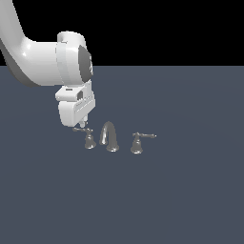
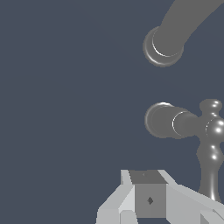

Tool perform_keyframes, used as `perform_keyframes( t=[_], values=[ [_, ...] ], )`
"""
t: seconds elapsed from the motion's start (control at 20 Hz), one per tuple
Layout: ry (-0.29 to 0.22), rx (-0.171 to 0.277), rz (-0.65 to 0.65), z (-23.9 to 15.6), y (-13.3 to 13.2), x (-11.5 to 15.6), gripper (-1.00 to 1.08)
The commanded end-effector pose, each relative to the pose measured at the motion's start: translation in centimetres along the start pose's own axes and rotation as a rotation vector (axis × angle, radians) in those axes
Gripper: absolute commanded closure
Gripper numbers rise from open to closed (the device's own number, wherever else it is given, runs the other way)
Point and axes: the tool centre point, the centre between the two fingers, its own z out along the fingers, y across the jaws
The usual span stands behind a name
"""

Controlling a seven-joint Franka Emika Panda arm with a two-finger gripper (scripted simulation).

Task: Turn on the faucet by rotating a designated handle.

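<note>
The small chrome faucet stands on the dark floor: an arched spout (image 1: 109,136) between two bell-based posts. The handle (image 1: 88,138) is the post on the exterior view's left, its thin lever (image 1: 77,129) pointing left. My gripper (image 1: 84,124) hangs just above that lever, beside the post's top, and its fingers look shut and empty. In the wrist view the handle (image 2: 175,122) is seen from above, its lever (image 2: 211,166) running down next to my fingers (image 2: 148,194). The spout (image 2: 168,39) lies beyond it.
The twin post (image 1: 137,143) with a rightward lever (image 1: 147,136) stands on the exterior view's right of the spout. The dark grey floor (image 1: 181,190) spreads all around. My white arm (image 1: 47,62) comes in from the upper left of the exterior view.
</note>
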Motion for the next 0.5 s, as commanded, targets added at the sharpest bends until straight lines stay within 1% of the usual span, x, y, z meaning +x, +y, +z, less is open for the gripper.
perform_keyframes(
  t=[0.0, 0.3, 0.45],
  values=[
    [0.008, 0.009, 0.013, 0.2, -0.2, 0.0, 1.08],
    [0.009, 0.009, 0.014, 0.3, -0.2, 0.0, 1.08],
    [0.009, 0.009, 0.014, 0.3, 0.9, -0.5, 1.08]
  ],
)
